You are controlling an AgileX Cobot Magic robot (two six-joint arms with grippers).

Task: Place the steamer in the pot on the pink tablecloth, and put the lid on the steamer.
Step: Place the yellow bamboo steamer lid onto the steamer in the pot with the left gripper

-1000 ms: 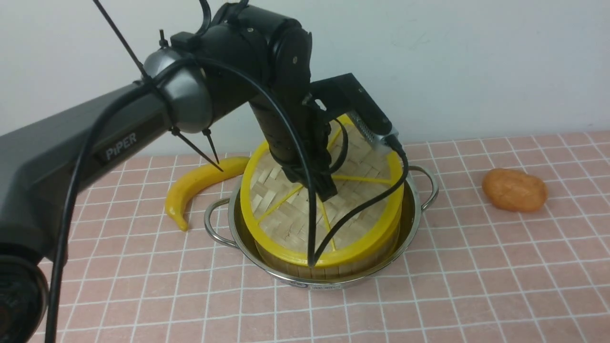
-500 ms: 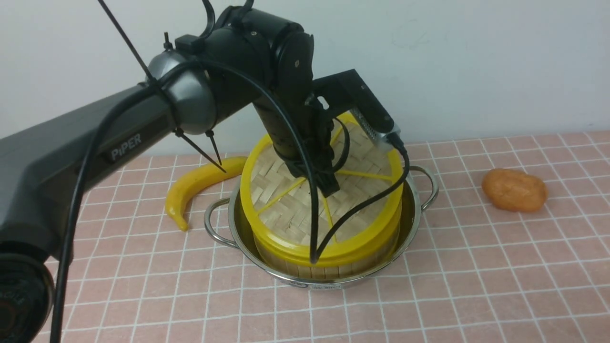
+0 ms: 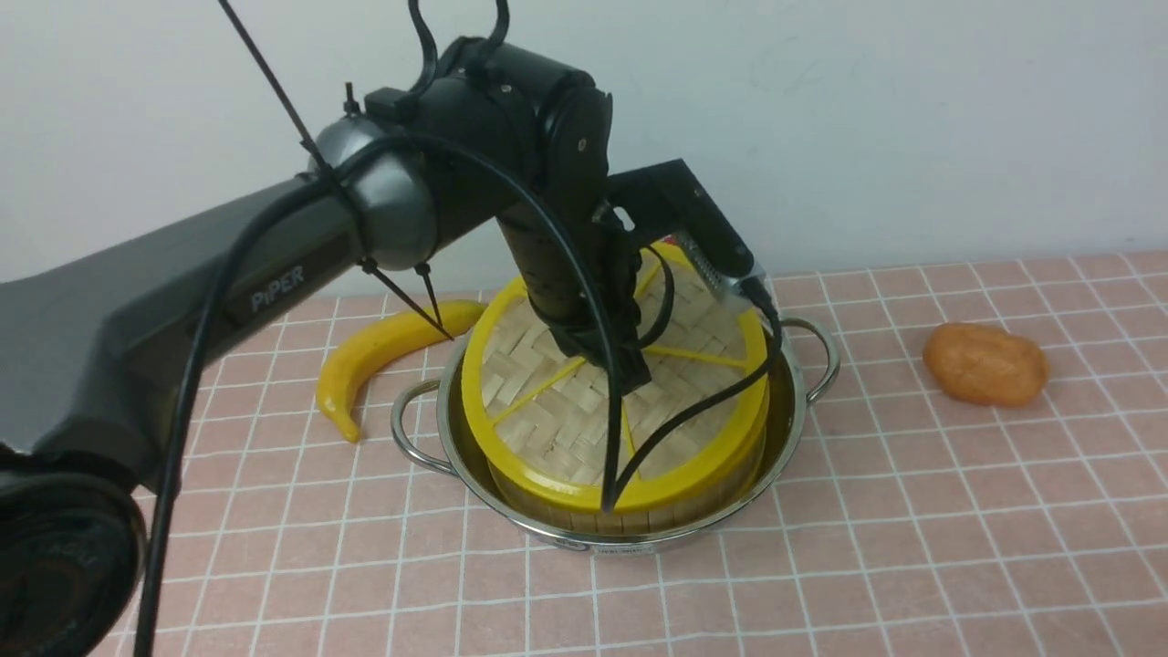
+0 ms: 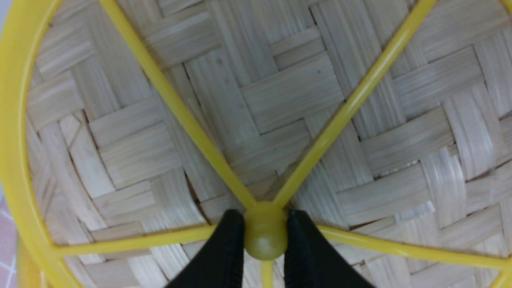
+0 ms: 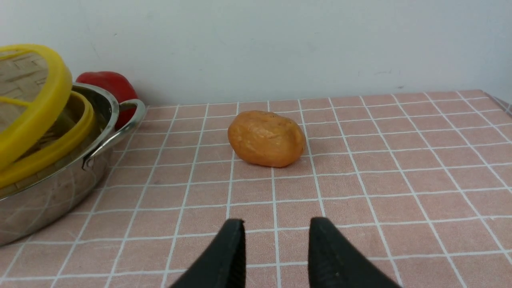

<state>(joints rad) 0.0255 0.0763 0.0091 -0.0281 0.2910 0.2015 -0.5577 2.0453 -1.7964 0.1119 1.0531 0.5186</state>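
So, our left claw (image 4: 265,218) is clamped on the yellow centre hub of the flat round woven-bamboo lid (image 3: 547,415), which we're holding tilted over the round bamboo steamer basket (image 3: 639,522), far side raised clear of its yellow rim. That basket sits inside the wide shiny stainless-steel pot (image 3: 787,424) on the pink white-gridded tablecloth (image 3: 912,529), with a yellow banana (image 3: 383,351) just left of it. Our right claw (image 5: 277,222) hangs over the cloth with jaws apart, gripping nothing.
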